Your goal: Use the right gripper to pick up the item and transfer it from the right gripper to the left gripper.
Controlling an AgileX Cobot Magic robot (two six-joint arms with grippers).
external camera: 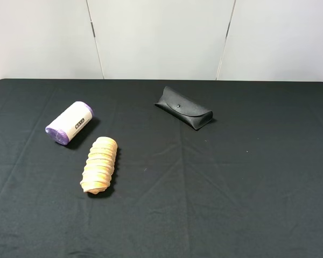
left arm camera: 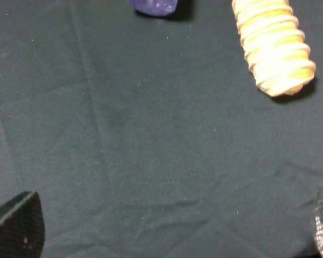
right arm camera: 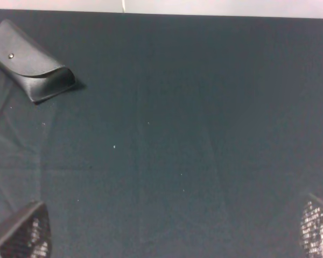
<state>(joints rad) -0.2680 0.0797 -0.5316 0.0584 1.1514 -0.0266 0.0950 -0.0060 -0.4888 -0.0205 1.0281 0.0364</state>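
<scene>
The cream-labelled, purple-ended cylindrical roll (external camera: 69, 123) is positioned near the black cloth-covered surface's (external camera: 247, 177) left edge. Both the left hand (left arm camera: 167, 228) and right hand (right arm camera: 172, 231) are spread wide, empty.

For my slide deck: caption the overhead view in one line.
Purple-ended roll, ridged tan spiral piece and black glasses case lie apart on a dark tablecloth; no hands in view.

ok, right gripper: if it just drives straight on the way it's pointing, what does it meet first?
Probably bare black tablecloth. Its fingertips stand wide apart with only cloth between and ahead. The glasses case lies off to one side, outside that line. Depth is hard to judge.
</scene>
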